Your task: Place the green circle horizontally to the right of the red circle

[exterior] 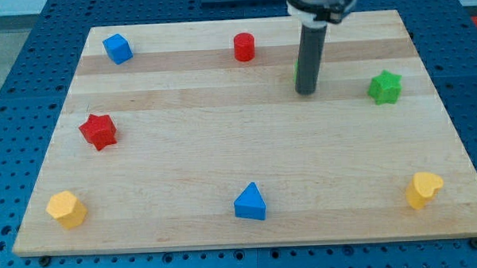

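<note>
The red circle [244, 47] stands near the view's top, a little left of centre, on the wooden board [223, 150]. The green circle [297, 70] is almost wholly hidden behind my rod; only a thin green sliver shows at the rod's left edge, to the right of and slightly below the red circle. My tip [305, 92] rests on the board right in front of the green circle, at its lower side.
A green star [385, 87] lies at the right. A blue cube [118, 49] is at the top left, a red star [98, 131] at the left, a yellow hexagon [67, 209] at the bottom left, a blue triangle [250, 203] at the bottom centre, a yellow heart [423, 189] at the bottom right.
</note>
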{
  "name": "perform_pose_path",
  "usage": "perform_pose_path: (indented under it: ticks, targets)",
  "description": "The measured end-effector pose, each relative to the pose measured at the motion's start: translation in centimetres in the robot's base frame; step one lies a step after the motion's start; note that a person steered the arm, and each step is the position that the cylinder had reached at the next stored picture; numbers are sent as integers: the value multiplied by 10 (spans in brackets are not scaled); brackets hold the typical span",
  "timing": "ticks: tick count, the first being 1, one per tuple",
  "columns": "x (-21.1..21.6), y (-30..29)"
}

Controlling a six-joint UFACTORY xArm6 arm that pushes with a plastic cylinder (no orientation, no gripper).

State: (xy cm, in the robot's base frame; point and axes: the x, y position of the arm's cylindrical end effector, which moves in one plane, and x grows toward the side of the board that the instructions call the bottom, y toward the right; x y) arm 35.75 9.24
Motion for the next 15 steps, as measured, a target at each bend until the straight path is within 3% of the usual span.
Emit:
perform_pose_path:
  ticks: [1,2,5,6,9,10,11,14,15]
  targets:
    - [-9,0]
    - [16,0]
    - [-5,-18]
    - [5,-31]
    - [-46,-31]
    - [-102,6]
    - [-116,16]
    - [-138,54]
    - [-107,14]
